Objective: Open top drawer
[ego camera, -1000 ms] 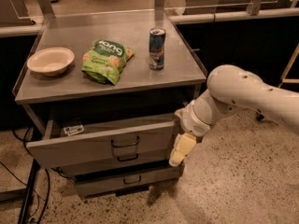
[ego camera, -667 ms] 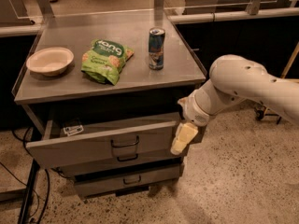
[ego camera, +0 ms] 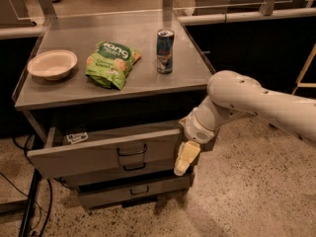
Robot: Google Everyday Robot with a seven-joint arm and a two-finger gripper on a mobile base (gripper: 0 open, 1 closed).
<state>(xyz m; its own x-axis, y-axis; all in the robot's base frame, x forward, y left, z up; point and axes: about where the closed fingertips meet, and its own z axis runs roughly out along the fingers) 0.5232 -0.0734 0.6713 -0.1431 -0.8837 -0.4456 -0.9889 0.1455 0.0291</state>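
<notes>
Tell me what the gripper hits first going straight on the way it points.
The gripper points down, beside the right end of the top drawer. First in line is probably the bottom drawer, at its right corner; otherwise the floor. Depth is unclear.

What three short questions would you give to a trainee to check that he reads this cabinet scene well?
1. True or false: the top drawer is pulled out of the cabinet.
2. Short answer: which thing lies between the bowl and the can on the cabinet top?
3. Choose one: where is the gripper?
A. above the can
B. beside the right end of the top drawer's front
C. inside the top drawer

Key
1. True.
2. The green bag.
3. B.
</notes>
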